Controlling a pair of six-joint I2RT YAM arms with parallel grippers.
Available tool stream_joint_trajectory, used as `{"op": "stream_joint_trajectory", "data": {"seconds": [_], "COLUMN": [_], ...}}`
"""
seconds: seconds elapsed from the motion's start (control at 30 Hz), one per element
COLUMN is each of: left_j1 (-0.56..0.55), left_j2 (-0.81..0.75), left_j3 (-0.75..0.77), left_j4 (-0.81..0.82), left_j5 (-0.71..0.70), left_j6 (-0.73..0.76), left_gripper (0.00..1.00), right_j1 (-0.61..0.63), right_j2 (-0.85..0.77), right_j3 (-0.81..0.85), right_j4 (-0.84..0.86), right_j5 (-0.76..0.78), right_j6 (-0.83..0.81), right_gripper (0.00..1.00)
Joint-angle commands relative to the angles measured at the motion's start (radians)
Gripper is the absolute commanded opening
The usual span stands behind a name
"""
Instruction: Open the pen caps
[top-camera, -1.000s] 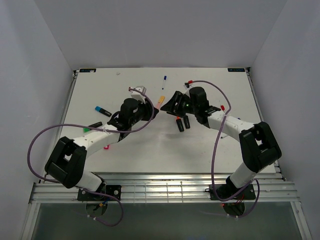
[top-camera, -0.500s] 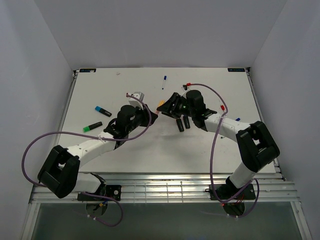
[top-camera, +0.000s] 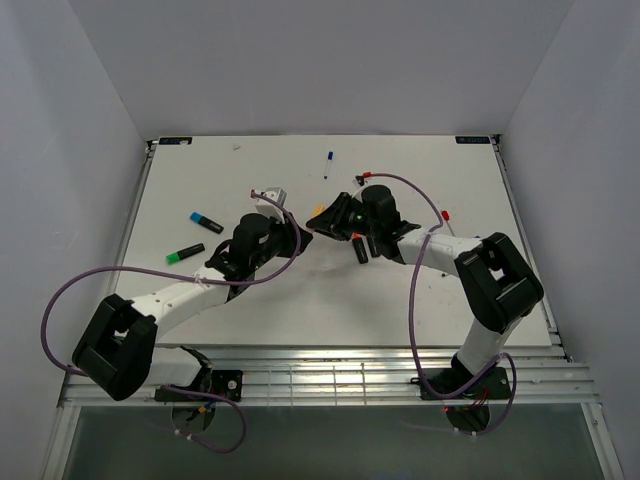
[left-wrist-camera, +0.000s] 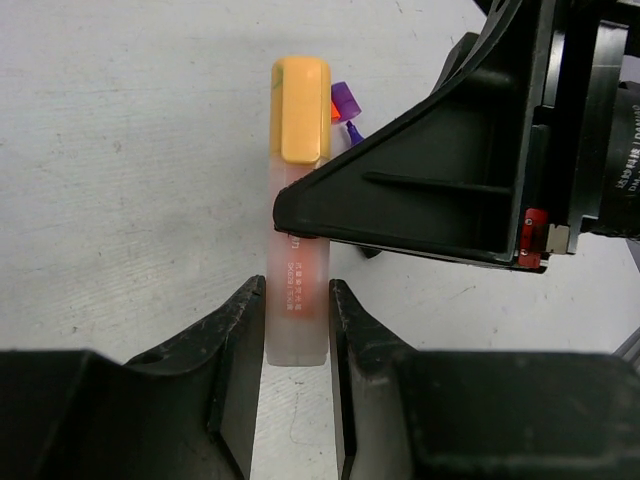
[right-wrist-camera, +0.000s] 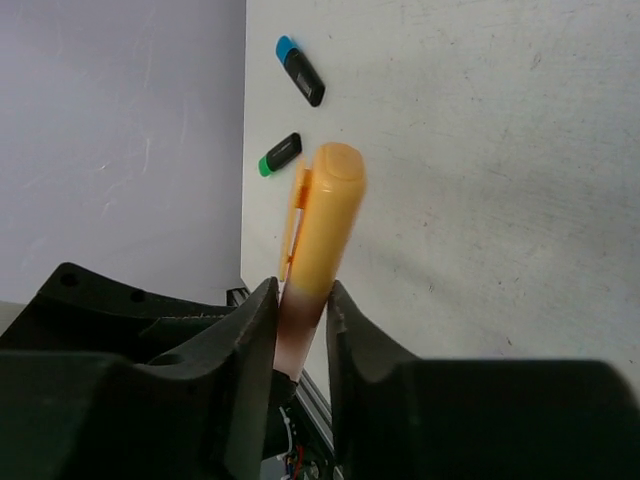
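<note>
Since a second ago my right arm has reached further left over the desk (top-camera: 400, 290). My left jaws are clenched on the pen (left-wrist-camera: 296, 300) by its translucent barrel. My right jaws grasp it just under the orange cap (left-wrist-camera: 301, 108), which is fitted on its end.

A black finger (left-wrist-camera: 420, 200) of the right gripper (right-wrist-camera: 300, 295) hides part of the clear pen barrel (left-wrist-camera: 296, 310) below the long orange plastic cap (left-wrist-camera: 301, 110) (a small purple cap (left-wrist-camera: 346, 100) half shows behind).

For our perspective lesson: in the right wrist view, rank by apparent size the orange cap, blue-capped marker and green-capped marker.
1. orange cap, inflated by nearness to the camera
2. blue-capped marker
3. green-capped marker, slightly smaller
</note>
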Motion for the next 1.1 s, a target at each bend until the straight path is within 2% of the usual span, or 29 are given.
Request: {"op": "stream_joint_trajectory", "data": {"seconds": [0.0, 0.07, 0.1, 0.13, 0.27, 0.37, 0.57, 0.7, 0.8, 0.83, 0.93, 1.07], "left_j1": [-0.006, -0.006, -0.006, -0.006, -0.001, 0.008, 0.088, 0.171, 0.180, 0.180, 0.180, 0.180], "left_j2": [-0.047, -0.044, -0.039, -0.038, -0.041, -0.067, -0.084, -0.020, 0.048, 0.060, 0.096, 0.113], "left_j3": [0.004, 0.011, 0.016, 0.021, 0.056, 0.067, 0.082, 0.058, 0.057, 0.050, 0.038, 0.033], "left_j4": [0.050, 0.041, 0.035, 0.027, -0.032, -0.051, -0.048, 0.067, 0.179, 0.260, 0.370, 0.409], "left_j5": [0.006, 0.018, 0.021, 0.021, 0.033, 0.065, 0.214, 0.512, 0.640, 0.724, 0.812, 0.833], "left_j6": [-0.001, -0.001, 0.000, -0.003, -0.014, -0.014, -0.024, -0.076, -0.115, -0.147, -0.185, -0.204], "left_gripper": [0.00, 0.01, 0.10, 0.31, 0.62, 0.68, 0.69, 0.60, 0.60, 0.61, 0.64, 0.65], "right_j1": [0.012, 0.012, 0.012, 0.012, -0.014, -0.057, -0.122, -0.128, -0.127, -0.128, -0.127, -0.128], "right_j2": [0.032, 0.031, 0.023, 0.017, -0.029, -0.044, -0.113, -0.158, -0.149, -0.149, -0.152, -0.158], "right_j3": [0.033, 0.030, 0.028, 0.027, 0.001, -0.025, -0.088, -0.102, -0.087, -0.085, -0.090, -0.102], "right_j4": [0.043, 0.043, 0.031, 0.017, -0.046, -0.063, -0.099, -0.107, -0.113, -0.112, -0.087, -0.043], "right_j5": [-0.019, -0.022, -0.020, -0.011, -0.019, -0.123, -0.288, -0.391, -0.486, -0.511, -0.551, -0.577], "right_j6": [0.011, 0.007, -0.002, -0.030, -0.145, -0.241, -0.441, -0.531, -0.561, -0.562, -0.556, -0.529], "right_gripper": [0.21, 0.08, 0.08, 0.08, 0.08, 0.08, 0.08, 0.08, 0.08, 0.08, 0.08, 0.08]}}
